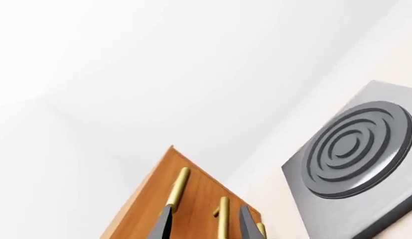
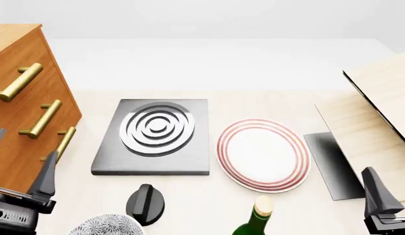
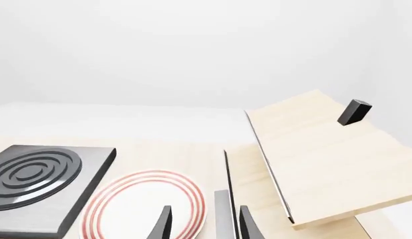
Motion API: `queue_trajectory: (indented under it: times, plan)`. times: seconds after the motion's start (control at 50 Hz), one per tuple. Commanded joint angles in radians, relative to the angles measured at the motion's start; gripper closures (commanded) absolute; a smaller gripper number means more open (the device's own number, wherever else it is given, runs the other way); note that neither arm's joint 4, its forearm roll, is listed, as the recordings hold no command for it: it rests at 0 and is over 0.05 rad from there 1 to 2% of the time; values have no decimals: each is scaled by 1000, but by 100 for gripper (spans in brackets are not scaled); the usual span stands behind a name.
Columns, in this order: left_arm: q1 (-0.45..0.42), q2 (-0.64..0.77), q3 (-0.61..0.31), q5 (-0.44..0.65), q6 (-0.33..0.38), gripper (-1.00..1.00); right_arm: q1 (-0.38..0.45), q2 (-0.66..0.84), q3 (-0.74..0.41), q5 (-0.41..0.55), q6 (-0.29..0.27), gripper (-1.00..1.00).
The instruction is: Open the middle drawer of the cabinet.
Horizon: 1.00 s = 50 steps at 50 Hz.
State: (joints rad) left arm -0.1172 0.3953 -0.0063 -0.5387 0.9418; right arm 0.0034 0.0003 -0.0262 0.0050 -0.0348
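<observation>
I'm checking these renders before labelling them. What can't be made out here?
- Cabinet: its left and base are cut off by the front view's edge.
- Left gripper: only the fingers show in the left wrist view.
- Green bottle: body cut off below.
- Patterned object: mostly cropped, unidentifiable.

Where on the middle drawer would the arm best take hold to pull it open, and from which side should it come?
Probably at the brass bar handle of the middle drawer. The bar stands off the wood on short posts, so fingers can close around its middle. The left gripper is nearest, open in front of the cabinet, so it should come straight at the drawer's front and then pull away from it.
</observation>
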Motion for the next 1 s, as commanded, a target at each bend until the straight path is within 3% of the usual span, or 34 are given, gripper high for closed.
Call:
queue_trajectory:
  times: [0.02, 0.2, 0.34, 0.48, 0.76, 1.0]
  plan:
    - [-2, 147, 6, -118, 24, -100, 3, 0, 8, -1, 7, -100]
    - [21, 276, 6, -239, 75, -100, 3, 0, 8, -2, 7, -100]
    - [74, 301, 6, -291, 79, -100, 3, 0, 8, -1, 7, -100]
    - [115, 438, 6, -424, 83, -100, 3, 0, 8, -1, 8, -100]
    - [168, 520, 6, -491, 70, -100, 3, 0, 8, -1, 7, -100]
    - [232, 476, 6, -462, 43, -100, 3, 0, 8, -2, 8, -100]
